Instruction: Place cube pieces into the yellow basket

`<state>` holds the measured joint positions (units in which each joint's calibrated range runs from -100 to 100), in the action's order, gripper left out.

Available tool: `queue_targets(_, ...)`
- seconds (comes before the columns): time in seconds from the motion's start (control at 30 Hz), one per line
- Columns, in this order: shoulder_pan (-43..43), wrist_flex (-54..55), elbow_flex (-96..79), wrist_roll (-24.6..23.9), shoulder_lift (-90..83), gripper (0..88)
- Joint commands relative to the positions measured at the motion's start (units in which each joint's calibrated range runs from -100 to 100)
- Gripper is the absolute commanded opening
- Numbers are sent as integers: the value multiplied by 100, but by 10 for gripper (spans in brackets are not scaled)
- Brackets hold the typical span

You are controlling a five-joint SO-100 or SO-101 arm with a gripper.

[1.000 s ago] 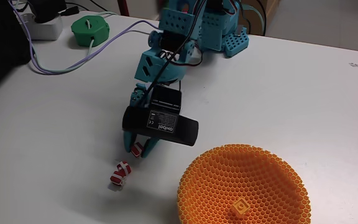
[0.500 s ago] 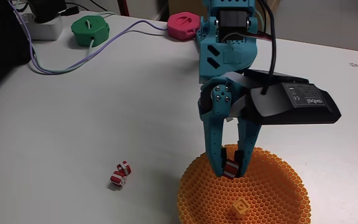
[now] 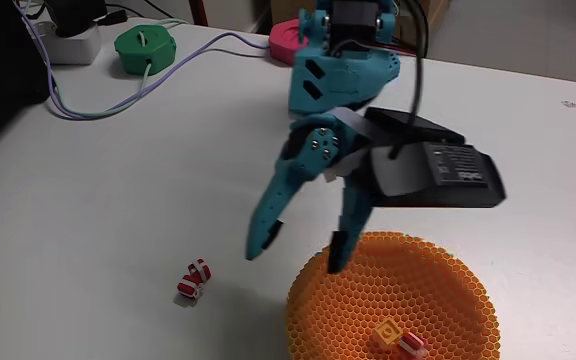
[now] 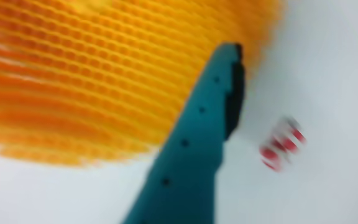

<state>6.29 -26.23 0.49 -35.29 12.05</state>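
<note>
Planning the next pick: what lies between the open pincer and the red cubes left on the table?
Bare white table in the fixed view; pincer, red cubes.

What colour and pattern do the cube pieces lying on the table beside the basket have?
Red with white stripes; the cube pieces show best in the fixed view.

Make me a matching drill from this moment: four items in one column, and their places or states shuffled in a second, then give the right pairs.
Items:
1. gripper
2. red-and-white cube pieces
3. yellow-orange cube
4. green disc

Places or states:
A. inside the yellow basket
B. on the table, left of the basket in the fixed view
C. open and empty, above the basket's left rim
D. far back on the table, by the cables

Pairs: 1-C, 2-B, 3-A, 4-D
</note>
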Motion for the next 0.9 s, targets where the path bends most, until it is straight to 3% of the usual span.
queue_targets(0.0,-1020,26,-141,-73,-921,357)
queue_targets(0.13,-1700,1546,-2250,-645,-1224,339)
queue_targets(0.3,-1766,3570,-4137,-1162,-1016,332)
queue_targets(0.87,-1644,4778,-2721,-1226,1333,312)
